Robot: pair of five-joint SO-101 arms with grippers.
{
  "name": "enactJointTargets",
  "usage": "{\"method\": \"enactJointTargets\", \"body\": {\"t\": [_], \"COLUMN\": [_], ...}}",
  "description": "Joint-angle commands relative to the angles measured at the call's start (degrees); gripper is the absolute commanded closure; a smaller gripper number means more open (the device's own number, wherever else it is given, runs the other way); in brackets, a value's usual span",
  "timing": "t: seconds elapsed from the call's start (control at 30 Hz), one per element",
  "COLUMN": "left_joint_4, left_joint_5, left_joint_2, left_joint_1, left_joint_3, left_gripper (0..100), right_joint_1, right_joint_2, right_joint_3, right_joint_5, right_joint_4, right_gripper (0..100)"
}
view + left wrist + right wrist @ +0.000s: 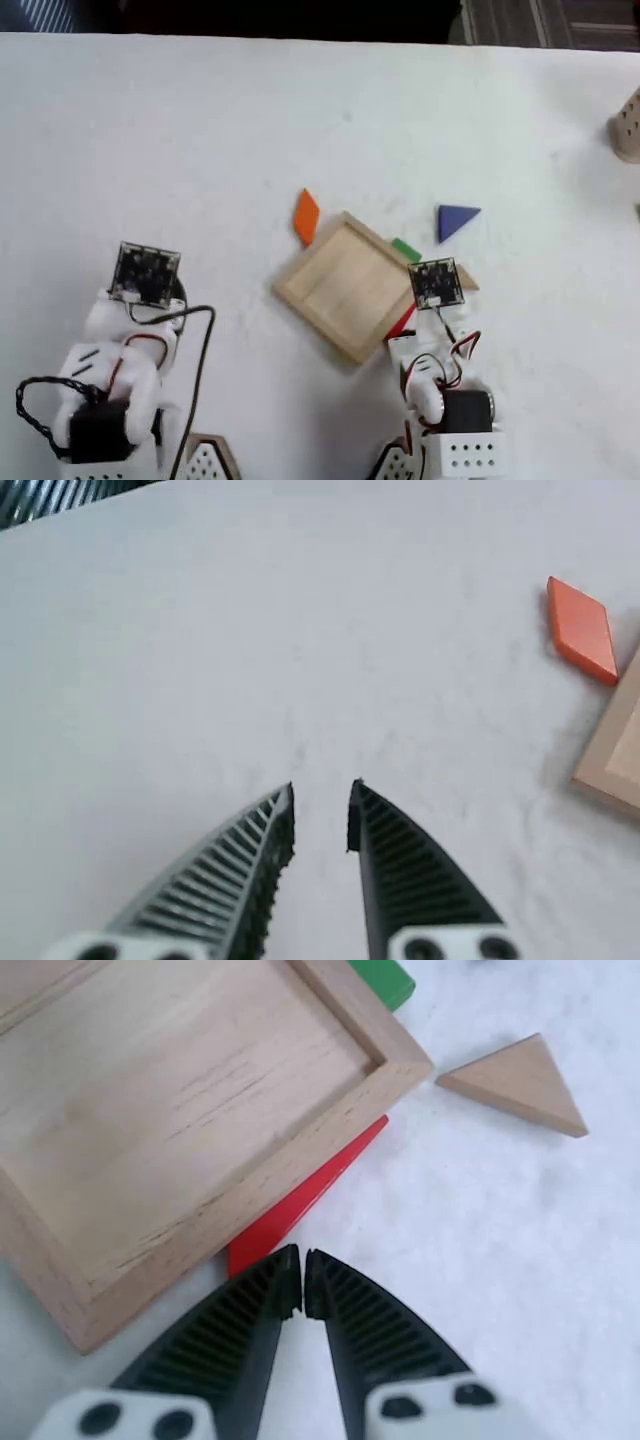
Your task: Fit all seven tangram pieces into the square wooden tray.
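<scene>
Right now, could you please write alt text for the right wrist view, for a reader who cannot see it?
The shut right gripper hangs by a red piece lying along the edge of the tray, whose visible floor is bare. A green piece shows past the tray's corner, and a wooden triangle lies apart on the table.

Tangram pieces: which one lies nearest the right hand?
The red piece, along the edge of the tray, just before the right hand; none other lies so close.
</scene>
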Motion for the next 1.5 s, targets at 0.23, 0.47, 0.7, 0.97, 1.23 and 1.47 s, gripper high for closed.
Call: {"method": "enactJointTargets", "body": {"t": [0.23,0.47,0.7,0.97,1.23,1.47], "left_joint_4": [1.1,0.8,1.2,0.7,-4.6,-6.2], "left_joint_5": [1.5,4.8,7.1,9.4,8.5,3.3], "left_joint_2": [35.9,50.1,59.6,77.1,94.9,106.8], "left_joint_1": [4.5,16.1,28.4,35.3,36.1,34.6], "left_joint_3": [-19.2,-24.5,-33.6,-46.8,-58.5,-64.4], "left_gripper": [89,89,89,80,80,80], "right_joint_1": [0.2,0.2,0.2,0.2,0.2,0.2], "right_joint_2": [-0.7,-0.7,-0.7,-0.7,-0.7,-0.7], "right_joint_3": [0.4,0.4,0.4,0.4,0.4,0.4], "right_joint_5": [-0.4,-0.4,-0.4,-0.4,-0.4,-0.4], "right_joint_4": [0.4,0.4,0.4,0.4,0.4,0.4], "right_gripper": [98.1,98.1,98.1,98.1,98.1,98.1]}}
